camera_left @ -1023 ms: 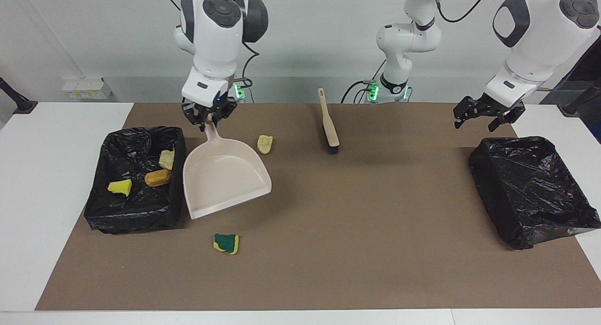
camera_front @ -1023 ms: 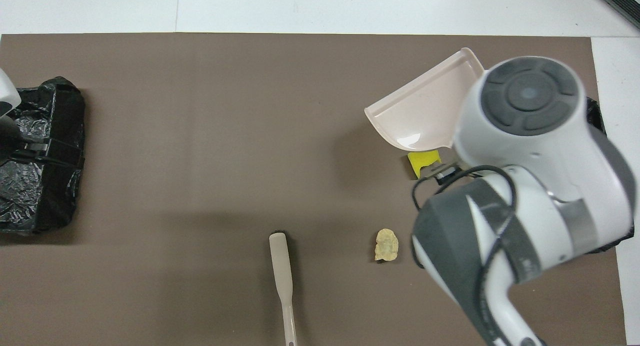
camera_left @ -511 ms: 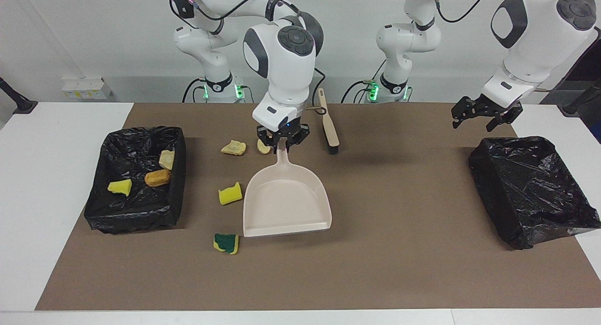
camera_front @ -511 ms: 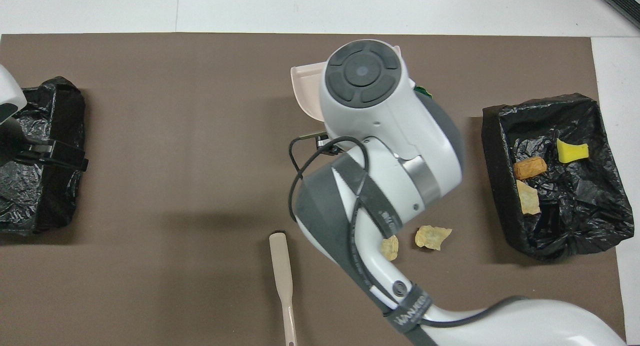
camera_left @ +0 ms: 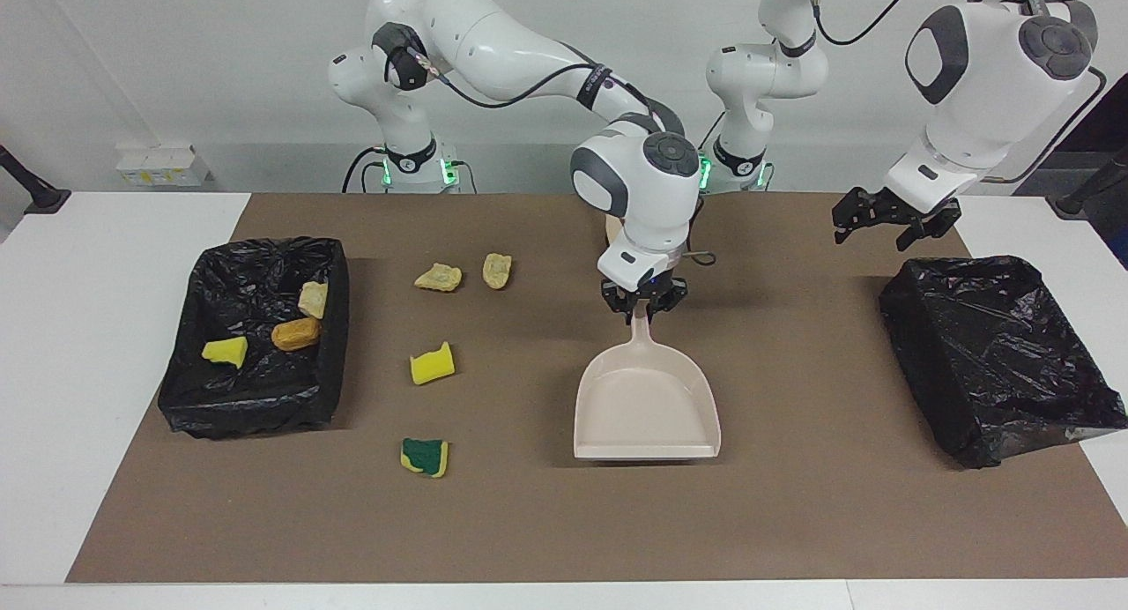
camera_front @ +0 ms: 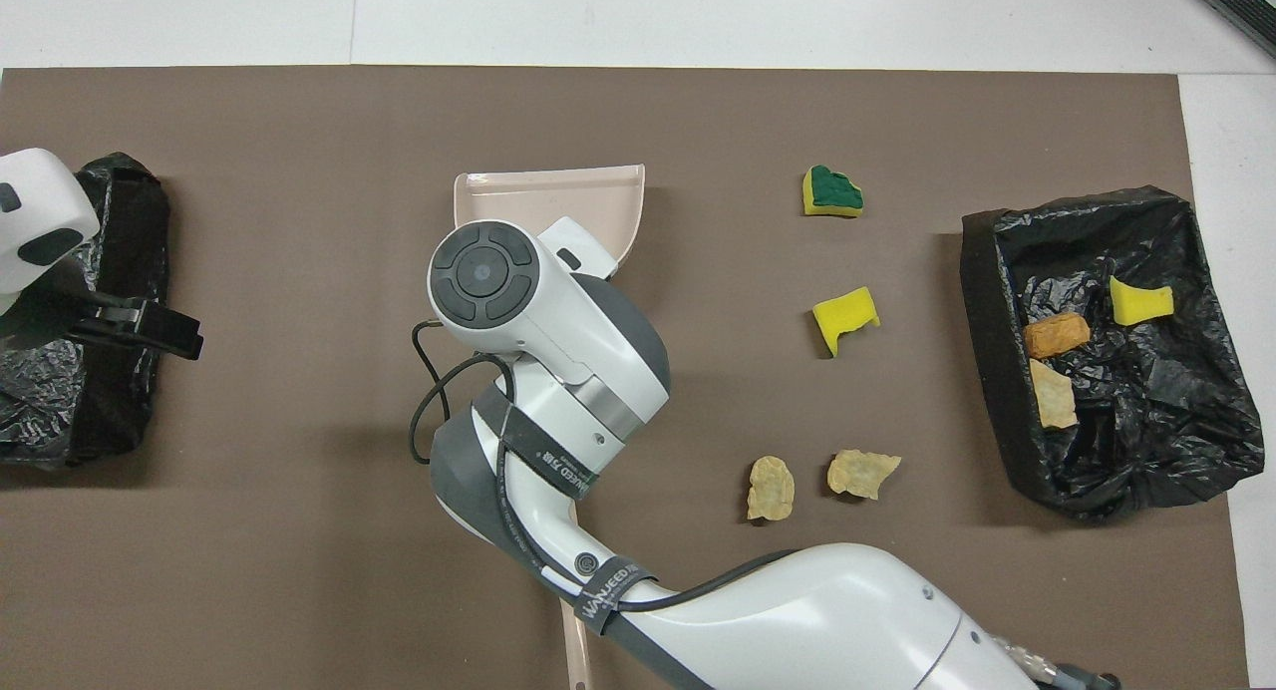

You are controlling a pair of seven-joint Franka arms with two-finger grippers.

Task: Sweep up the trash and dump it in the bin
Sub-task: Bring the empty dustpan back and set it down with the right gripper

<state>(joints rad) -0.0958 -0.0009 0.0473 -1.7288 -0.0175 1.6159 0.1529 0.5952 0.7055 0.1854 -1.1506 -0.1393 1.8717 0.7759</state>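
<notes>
Facing view, scanned across:

- Bin [camera_left: 256, 337] at the right arm's end: three bits of trash are held in it already: yellow sponge [camera_left: 226, 352], brown lump [camera_left: 296, 333], tan lump [camera_left: 313, 299].
- Four bits are left loose on the mat beside it: two tan lumps [camera_left: 438, 278] [camera_left: 497, 271] nearer the robots, yellow sponge [camera_left: 432, 364], green-yellow sponge [camera_left: 425, 457] farthest out.
- Dustpan [camera_left: 646, 405] is gripped by its handle in the right gripper [camera_left: 643, 300], fingers closed on it. Long axis runs away from the robots, mouth facing outward, pan low over or on the mat, cannot be told which.
- Key relation: all loose trash lies sideways from the pan, toward the right arm's end, not in front of its mouth. A turn of the pan is judged necessary.
- Brush [camera_front: 575, 650] is mostly hidden under the right arm, ungripped.
- Left gripper [camera_left: 890, 218] is parked open over the mat near the second bin [camera_left: 1000, 354], waiting. It is the arm judged free to take the brush.
</notes>
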